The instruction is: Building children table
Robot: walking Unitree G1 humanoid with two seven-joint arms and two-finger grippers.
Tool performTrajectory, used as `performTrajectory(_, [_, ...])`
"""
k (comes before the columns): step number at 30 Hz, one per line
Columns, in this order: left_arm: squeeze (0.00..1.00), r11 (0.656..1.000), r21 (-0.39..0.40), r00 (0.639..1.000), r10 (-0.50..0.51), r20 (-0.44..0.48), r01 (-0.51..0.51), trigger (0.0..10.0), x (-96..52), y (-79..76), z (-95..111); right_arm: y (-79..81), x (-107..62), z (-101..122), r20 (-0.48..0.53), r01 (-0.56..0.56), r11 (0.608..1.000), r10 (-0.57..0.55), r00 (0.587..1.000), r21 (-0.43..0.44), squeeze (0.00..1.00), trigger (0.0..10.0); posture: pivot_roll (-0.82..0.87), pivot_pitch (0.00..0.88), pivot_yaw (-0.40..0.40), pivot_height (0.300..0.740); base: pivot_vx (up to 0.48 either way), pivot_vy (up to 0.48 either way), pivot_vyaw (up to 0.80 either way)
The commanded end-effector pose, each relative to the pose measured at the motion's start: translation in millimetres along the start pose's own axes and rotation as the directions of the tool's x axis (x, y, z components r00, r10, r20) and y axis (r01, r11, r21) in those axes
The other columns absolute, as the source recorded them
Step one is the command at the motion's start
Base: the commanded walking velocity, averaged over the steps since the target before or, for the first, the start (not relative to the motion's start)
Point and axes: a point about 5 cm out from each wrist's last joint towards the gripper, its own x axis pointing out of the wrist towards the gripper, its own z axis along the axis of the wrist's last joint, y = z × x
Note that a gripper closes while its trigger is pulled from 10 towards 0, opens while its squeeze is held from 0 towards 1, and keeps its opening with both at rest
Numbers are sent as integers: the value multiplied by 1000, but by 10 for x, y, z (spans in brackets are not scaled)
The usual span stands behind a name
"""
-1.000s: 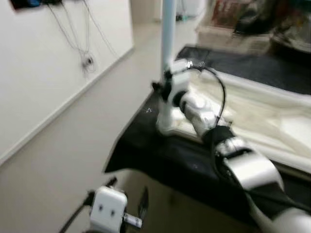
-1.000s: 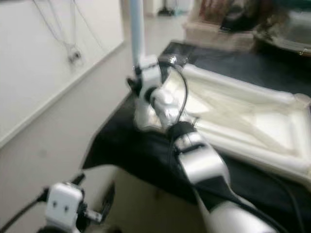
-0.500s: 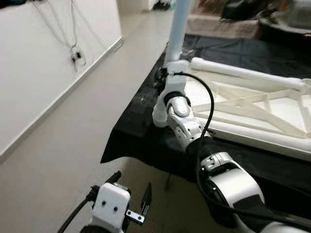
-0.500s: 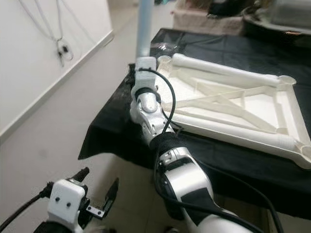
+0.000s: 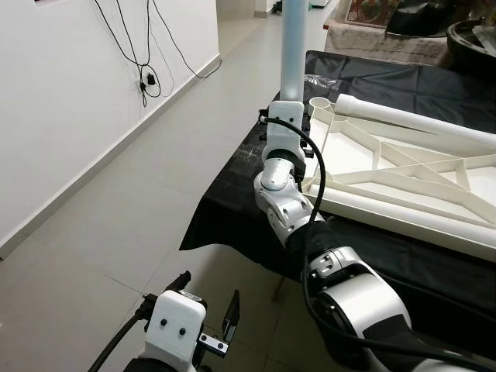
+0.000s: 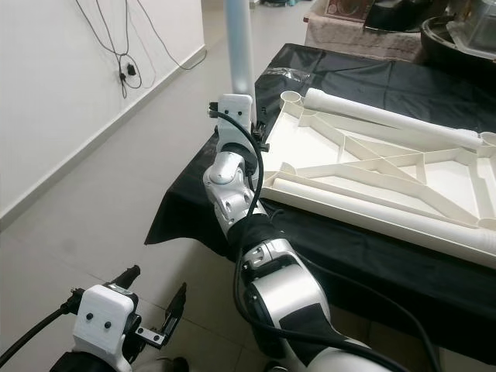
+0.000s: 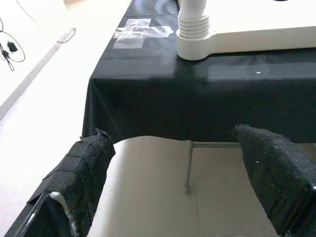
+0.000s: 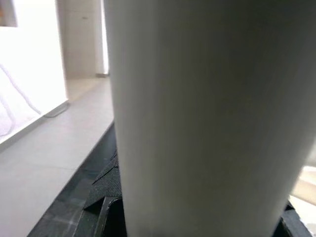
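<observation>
The white table frame [image 6: 380, 174] lies upside down on a black cloth [image 6: 364, 248] that covers a work surface. At the frame's corner nearest the white wall [image 5: 70, 101], a pale blue leg [image 5: 292, 46] stands upright. The right gripper [image 5: 285, 116] is at the foot of this leg; in the right wrist view the leg [image 8: 207, 118] is very close before the camera, but I cannot tell if the fingers clench it. The left gripper [image 6: 155, 310] hangs level with the work surface, just off its near edge — its two black fingers [image 7: 84, 173] are spread apart, grasping nothing.
</observation>
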Motion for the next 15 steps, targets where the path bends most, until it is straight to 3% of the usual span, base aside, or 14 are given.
performTrajectory(1, [0, 1000, -3, 1000, -3, -23, 3, 10000, -7, -11, -39, -86, -61, -386, -190, 63, 997, -68, 979, -33, 0, 10000, 165, 192, -13, 740, 0, 0, 0])
performTrajectory(3, [0, 1000, -4, 1000, -4, -24, 4, 10000, -10, -16, -46, -25, -97, -412, -281, 88, 995, -72, 957, 45, 0, 10000, 163, 188, -13, 740, 0, 0, 0])
performTrajectory(8, [0, 1000, -2, 1000, -9, -27, 9, 10000, -8, -20, -59, 48, -117, -381, -365, 106, 990, -63, 929, 97, 0, 10000, 161, 175, -11, 740, 0, 0, 0])
performTrajectory(11, [0, 1000, -1, 1000, -12, -28, 12, 10000, -1, -20, -69, 60, -123, -376, -407, 126, 986, -73, 910, 105, 0, 10000, 161, 170, -13, 740, 0, 0, 0])
performTrajectory(15, [0, 1000, -2, 1000, -10, -27, 10, 10000, 7, -14, -70, 68, -97, -298, -389, 131, 982, -69, 919, 136, 0, 10000, 162, 164, -14, 740, 0, 0, 0])
